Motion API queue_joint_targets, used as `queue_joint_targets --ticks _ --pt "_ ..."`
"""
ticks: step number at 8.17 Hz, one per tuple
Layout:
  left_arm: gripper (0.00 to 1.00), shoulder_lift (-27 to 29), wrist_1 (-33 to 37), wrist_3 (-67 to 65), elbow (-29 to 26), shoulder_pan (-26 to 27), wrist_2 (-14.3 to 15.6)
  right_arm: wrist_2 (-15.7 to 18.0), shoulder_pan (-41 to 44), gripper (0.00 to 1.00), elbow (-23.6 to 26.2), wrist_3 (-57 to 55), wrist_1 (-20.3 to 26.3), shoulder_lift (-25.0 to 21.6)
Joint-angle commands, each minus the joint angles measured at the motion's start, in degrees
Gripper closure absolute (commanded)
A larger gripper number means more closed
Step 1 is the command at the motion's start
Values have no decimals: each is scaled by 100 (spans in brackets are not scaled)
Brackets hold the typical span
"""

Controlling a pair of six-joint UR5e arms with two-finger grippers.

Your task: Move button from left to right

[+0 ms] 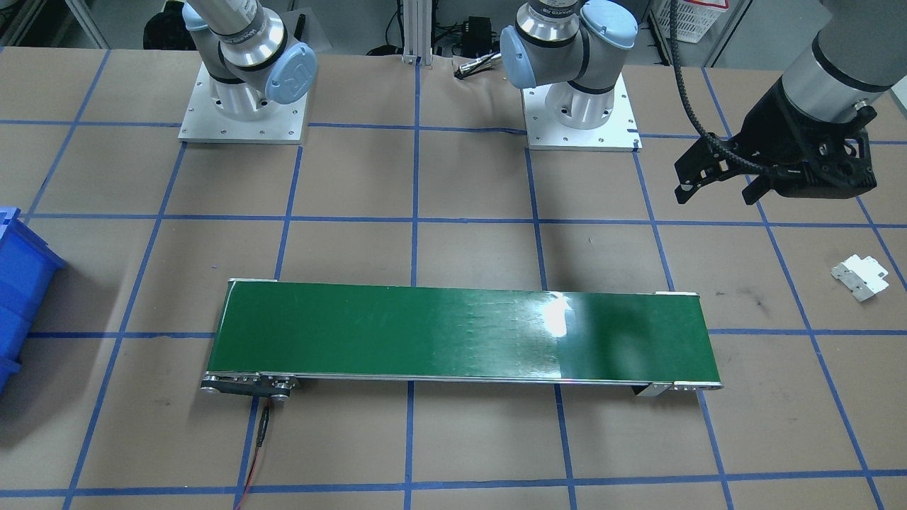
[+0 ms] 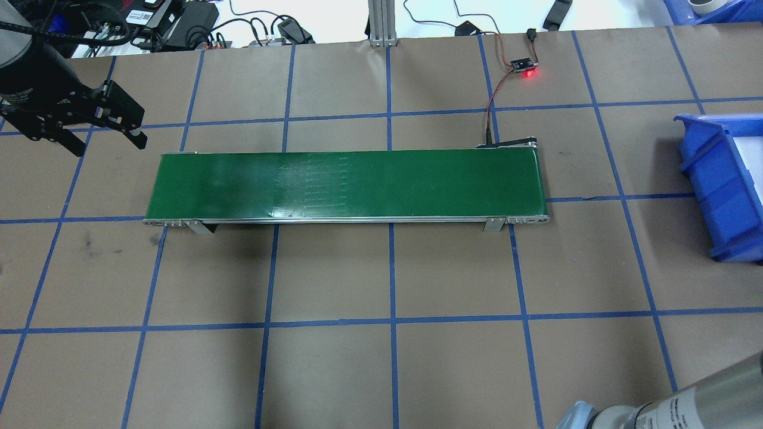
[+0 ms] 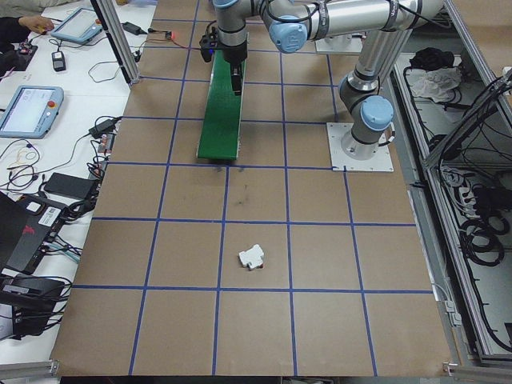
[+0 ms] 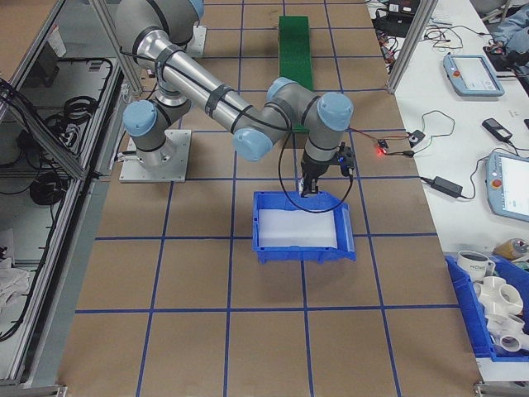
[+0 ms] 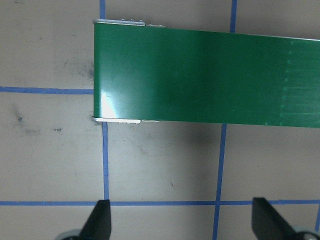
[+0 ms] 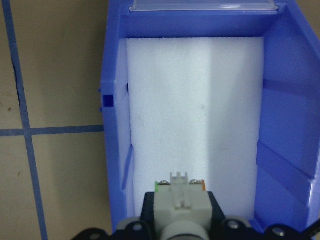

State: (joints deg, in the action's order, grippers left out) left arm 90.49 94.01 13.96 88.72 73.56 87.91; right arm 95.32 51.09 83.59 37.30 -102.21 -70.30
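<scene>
In the right wrist view the button [image 6: 179, 201] shows as a white blocky body with a green edge on one side and an orange bit on the other. My right gripper [image 4: 308, 188] is shut on it and holds it above the white foam floor of the blue bin [image 6: 114, 95], near the bin's end wall. My left gripper [image 1: 717, 193] hangs open and empty above the table, off the end of the green conveyor belt [image 1: 460, 333]. Its fingers [image 5: 100, 215] stand wide apart.
A second white blocky button [image 1: 859, 276] lies on the brown paper beyond the belt's end on my left side. The blue bin [image 2: 715, 179] stands past the belt's other end. A small board with a red light [image 2: 524, 67] and its wire lie behind the belt.
</scene>
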Motion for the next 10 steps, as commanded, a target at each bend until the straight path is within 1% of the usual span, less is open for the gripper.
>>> queue_joint_targets --ticks 1,5,6,7,8,9,10 --pt "0 -5 -6 1 5 1 16 -364 -239 100 8 322 -423 315" --pt "0 -5 -14 1 5 1 16 -347 -293 100 78 357 -475 797" --pt "0 -5 -14 1 5 1 16 -330 -310 100 96 418 -528 816" --pt "0 -5 -14 1 5 1 25 -295 -319 100 114 514 -554 825" --pt "0 -5 -14 1 5 1 34 -242 -328 100 149 515 -694 868" --pt "0 -5 -14 1 5 1 34 -85 -328 100 166 515 -791 965" --pt "0 -5 -14 1 -3 1 7 -84 -319 100 184 515 -792 1044"
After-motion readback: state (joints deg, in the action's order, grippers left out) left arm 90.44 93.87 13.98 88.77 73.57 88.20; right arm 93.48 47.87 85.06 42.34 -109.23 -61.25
